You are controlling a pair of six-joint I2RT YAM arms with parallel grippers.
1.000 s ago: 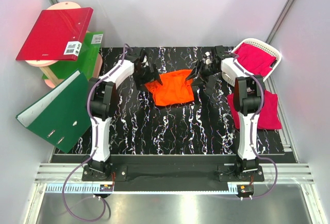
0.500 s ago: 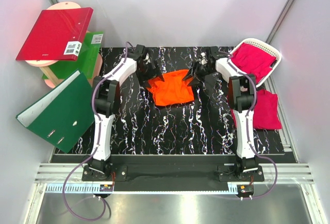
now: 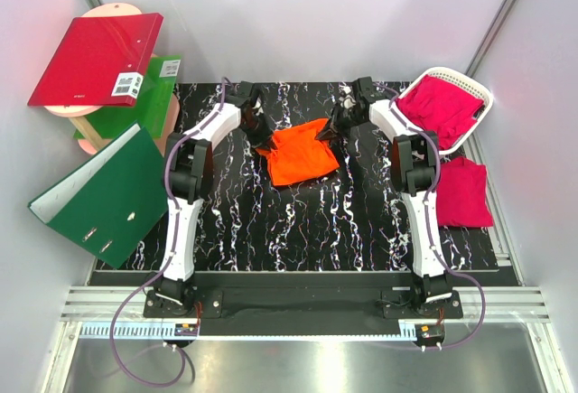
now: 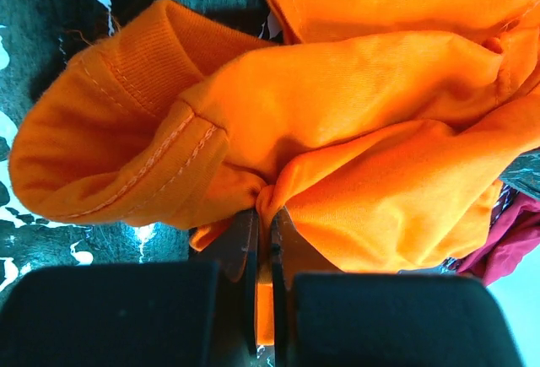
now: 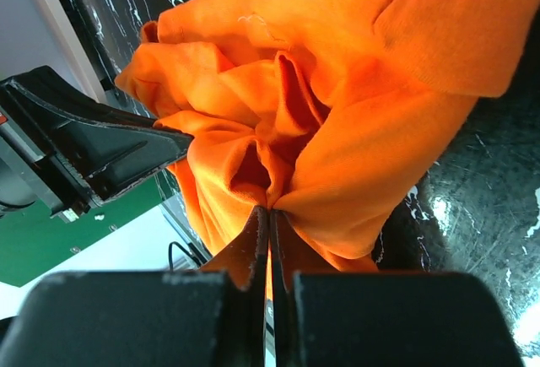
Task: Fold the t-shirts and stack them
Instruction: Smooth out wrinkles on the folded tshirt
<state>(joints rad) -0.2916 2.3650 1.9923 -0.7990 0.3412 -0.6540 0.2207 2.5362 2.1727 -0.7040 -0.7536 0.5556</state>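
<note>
An orange t-shirt (image 3: pixel 299 153) lies bunched on the black marbled table (image 3: pixel 298 221), toward the far middle. My left gripper (image 3: pixel 261 135) is shut on its far-left edge, and the left wrist view shows orange cloth (image 4: pixel 354 131) pinched between the jaws of this gripper (image 4: pixel 264 215). At the shirt's far-right corner my right gripper (image 3: pixel 329 131) is shut on it; the right wrist view shows a fold of the shirt (image 5: pixel 337 122) caught at the tips of that gripper (image 5: pixel 269 213). One magenta-pink t-shirt (image 3: pixel 444 107) fills the basket. Another (image 3: pixel 464 191) lies flat at the table's right edge.
A white lattice basket (image 3: pixel 481 95) stands at the far right corner. A red binder (image 3: pixel 97 58) and a green binder (image 3: pixel 99 196) sit off the table's left side, over a wooden spool (image 3: pixel 117 14). Grey walls close in the far side and both flanks.
Both grippers have moved in toward the far corners of the orange shirt and closed on it. The shirt's far edge is now pinched near its two ends.
</note>
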